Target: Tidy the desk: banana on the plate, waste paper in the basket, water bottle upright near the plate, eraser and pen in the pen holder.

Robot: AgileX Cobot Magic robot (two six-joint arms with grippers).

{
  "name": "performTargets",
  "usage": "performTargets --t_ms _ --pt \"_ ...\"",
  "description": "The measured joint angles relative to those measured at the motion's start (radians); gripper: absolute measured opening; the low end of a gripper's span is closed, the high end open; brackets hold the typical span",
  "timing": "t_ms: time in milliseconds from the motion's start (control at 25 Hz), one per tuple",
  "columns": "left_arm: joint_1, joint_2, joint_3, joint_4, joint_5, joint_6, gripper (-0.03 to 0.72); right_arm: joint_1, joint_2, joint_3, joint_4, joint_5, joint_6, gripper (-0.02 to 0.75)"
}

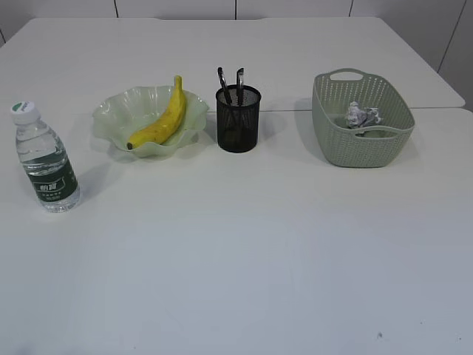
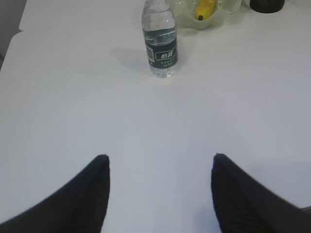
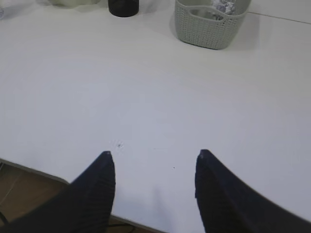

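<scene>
A yellow banana (image 1: 161,121) lies in the pale green wavy plate (image 1: 111,117). Left of the plate a clear water bottle (image 1: 44,159) with a green label stands upright; it also shows in the left wrist view as the bottle (image 2: 160,41). The black mesh pen holder (image 1: 238,120) holds two dark pens (image 1: 229,83); the eraser is hidden from view. Crumpled waste paper (image 1: 362,115) lies inside the grey-green basket (image 1: 329,126). My left gripper (image 2: 160,158) is open over bare table, well short of the bottle. My right gripper (image 3: 153,155) is open near the table's front edge. Neither arm shows in the exterior view.
The white table (image 1: 244,244) stretches wide in front of the row of objects. A seam (image 1: 443,109) between two tabletops runs behind the basket. In the right wrist view the table's front edge (image 3: 29,170) and the floor below show at lower left.
</scene>
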Motion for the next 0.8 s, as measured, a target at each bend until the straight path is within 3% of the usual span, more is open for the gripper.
performTargets --t_ms 360,800 --pt "0.0 0.0 0.0 0.0 0.0 0.0 0.465 -0.214 0.0 0.0 0.0 0.0 0.0 0.397" --pt "0.048 0.0 0.0 0.0 0.0 0.0 0.465 -0.228 0.0 0.0 0.0 0.0 -0.002 0.397"
